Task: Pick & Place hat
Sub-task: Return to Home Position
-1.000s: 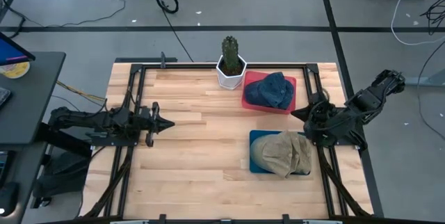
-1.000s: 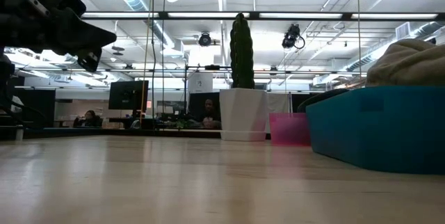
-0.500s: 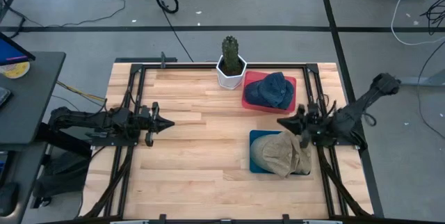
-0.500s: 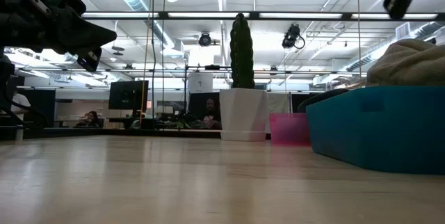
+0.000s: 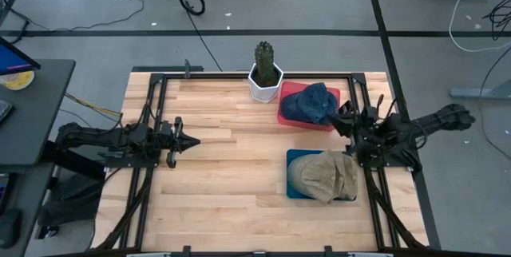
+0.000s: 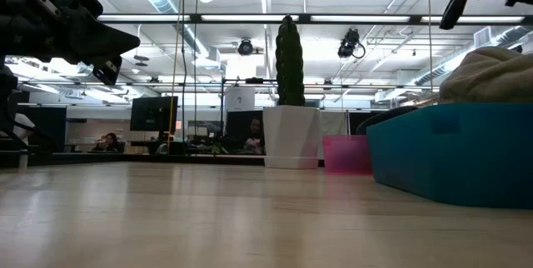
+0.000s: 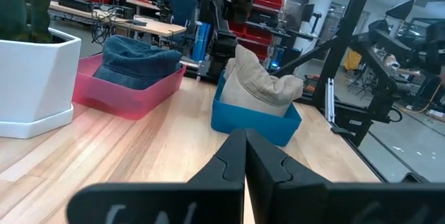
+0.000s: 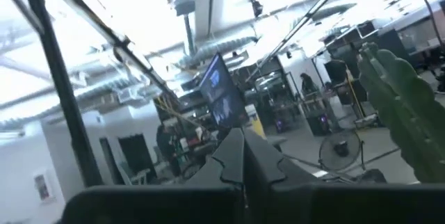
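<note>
Your right gripper (image 8: 240, 140) has its two fingers pressed together on nothing, and its wrist camera looks up into the room rather than down at the work. Seen from above, it hangs at the right edge of the wooden tabletop (image 5: 223, 177), just beside the right side of the red rectangular plastic bin (image 5: 334, 95). Your left gripper (image 7: 245, 140) is likewise closed and empty, low over the left side of the tabletop and well apart from both bins.

The brown fabric cap (image 5: 326, 175) lies heaped in the blue rectangular plastic bin (image 5: 293, 159) and spills over its near rim. The heap may be more than one cap; the folds do not let you count them. A dark blue fabric cap (image 5: 313, 103) fills the red bin.

No cap shows on the bare wood, so the placing looks finished. What seems left is only to settle the right arm into a rest pose like the left one's.
</note>
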